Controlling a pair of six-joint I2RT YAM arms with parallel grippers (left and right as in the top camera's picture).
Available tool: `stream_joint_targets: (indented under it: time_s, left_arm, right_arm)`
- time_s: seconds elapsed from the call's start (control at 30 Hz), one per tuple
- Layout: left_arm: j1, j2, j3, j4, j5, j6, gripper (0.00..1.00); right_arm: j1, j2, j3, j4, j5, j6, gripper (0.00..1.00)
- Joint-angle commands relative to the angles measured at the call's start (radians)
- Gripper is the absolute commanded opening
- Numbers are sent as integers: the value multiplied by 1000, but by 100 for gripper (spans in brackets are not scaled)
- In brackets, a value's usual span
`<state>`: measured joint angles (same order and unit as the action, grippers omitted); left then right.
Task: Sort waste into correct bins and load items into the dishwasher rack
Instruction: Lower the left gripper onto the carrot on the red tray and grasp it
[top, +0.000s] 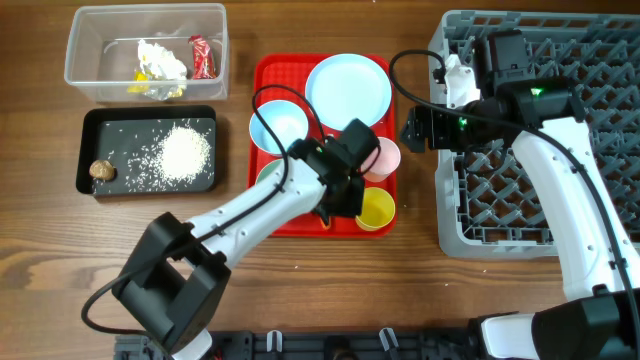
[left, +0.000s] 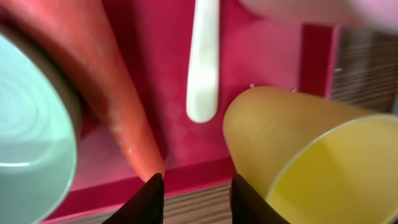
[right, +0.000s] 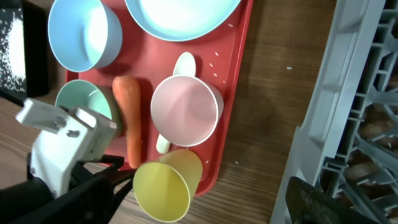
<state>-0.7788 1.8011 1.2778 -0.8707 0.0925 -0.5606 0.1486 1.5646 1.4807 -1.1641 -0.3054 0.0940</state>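
carrot (left: 115, 93) flanked by pale bowl (left: 31, 130) and yellow cup (left: 311, 168), tight passage

left hand (left: 196, 194) tilted down, fingers (left: 152, 202) slightly parted, right hand (top: 415, 128) turned sideways toward it, grip state unclear

Glossy red tray (top: 280, 80), grey plastic rack (top: 480, 235)

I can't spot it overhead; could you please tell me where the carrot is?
In the right wrist view the carrot lies on the red tray, between a bowl and the pink cup, tip towards the yellow cup.
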Motion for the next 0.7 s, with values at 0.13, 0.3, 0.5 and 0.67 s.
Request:
stream_joint_targets:
  time_s: [0.13, 0.3, 0.5, 0.67]
  left_arm:
    - [13, 5, -117, 78, -158, -159, 43]
    - [25, 20, -164, 161, -158, -153, 44]
    - [26, 21, -164, 165, -159, -151, 41]
    - [26, 41, -165, 184, -149, -150, 34]
  right_arm:
    - [-2, 3, -2, -5, 18, 10, 93]
    - [-2, 3, -2, -6, 18, 11, 93]
    - [-2, 3, -2, -6, 18, 11, 93]
    - [-2, 3, -2, -5, 18, 13, 93]
